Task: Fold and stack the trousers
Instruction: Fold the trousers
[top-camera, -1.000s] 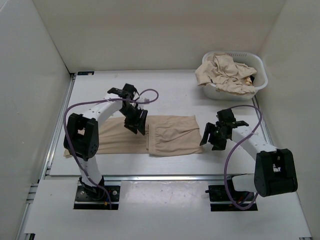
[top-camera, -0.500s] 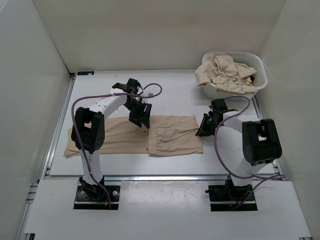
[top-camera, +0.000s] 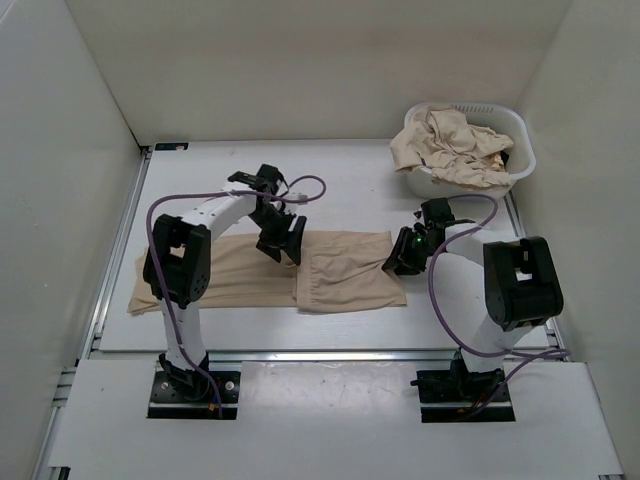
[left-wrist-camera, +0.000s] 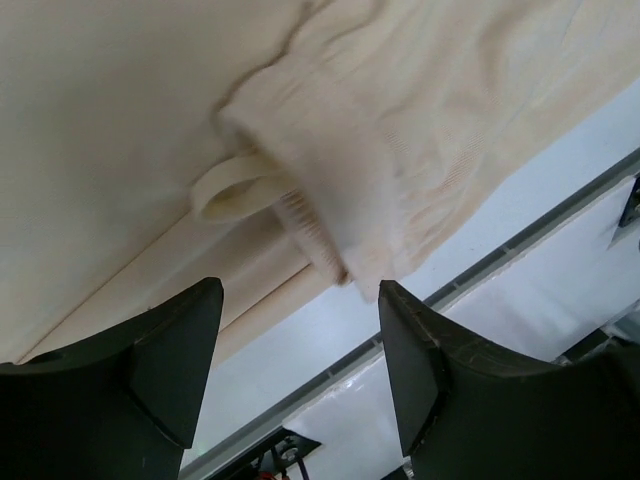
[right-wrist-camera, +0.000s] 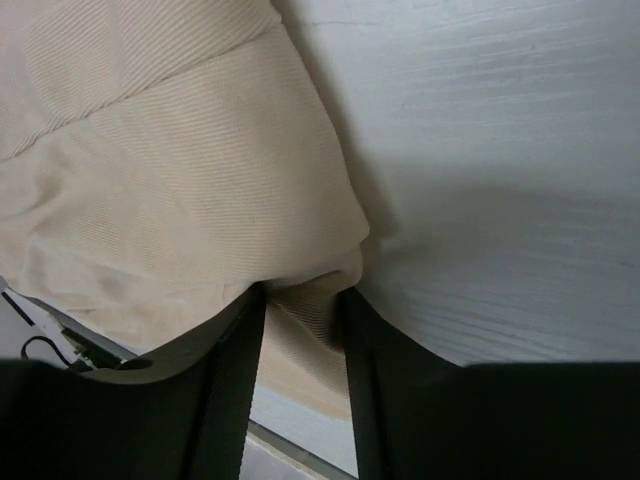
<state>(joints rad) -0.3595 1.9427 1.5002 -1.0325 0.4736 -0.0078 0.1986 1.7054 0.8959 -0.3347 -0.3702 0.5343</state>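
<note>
Trousers: one beige pair of trousers (top-camera: 345, 272) lies flat on the bench (top-camera: 350, 180). The long axis runs left to right across the front of both my arms. A raised cloth edge crosses the pair near its middle.

Left fingers: my left fingers (top-camera: 283, 243) are spread wide and hold nothing. They hang low over the trousers, right at that middle line. In my wrist view a thick hem and a small cloth loop lie just ahead, between the two fingertips.

Right fingers: my right fingers (top-camera: 398, 262) are drawn narrow but not yet shut on a bunch of cloth at the right-hand end of the trousers.

Key relation: from my right fingers the whole length of cloth stretches away to the left, towards my left fingers. I judge that a fold would carry this end leftward along the long axis.

Nearer arm: right for the end, left for the middle.

Basket: a white basket (top-camera: 520, 165) heaped with more beige cloth stands at the far right, well apart.

Risk: if only one side is pinched, the layer may drag unevenly.
</note>
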